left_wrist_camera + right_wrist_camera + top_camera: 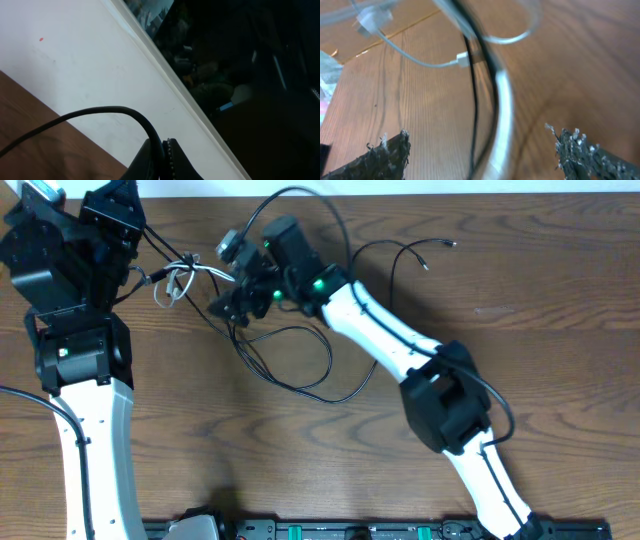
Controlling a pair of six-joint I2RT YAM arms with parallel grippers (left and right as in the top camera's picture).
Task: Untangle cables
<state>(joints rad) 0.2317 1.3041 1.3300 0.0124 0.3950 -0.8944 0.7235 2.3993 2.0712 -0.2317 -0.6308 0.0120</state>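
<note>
Right pincer (480, 145) spread wide astride thin black cable (472, 110) and white cable (427, 65) with small plug. Left pincer (165, 150) pinched on black cable. Loose loops tangled on table (520, 330) between arms.

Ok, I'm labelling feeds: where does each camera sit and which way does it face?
Overhead: above the table, looking straight down; left hand and right hand show.
Left wrist: on left arm, facing a white surface off-table; fingertips show.
Right wrist: on right arm, facing the table; fingers apart.
Shared: overhead and right wrist show the white cable and black cable.
</note>
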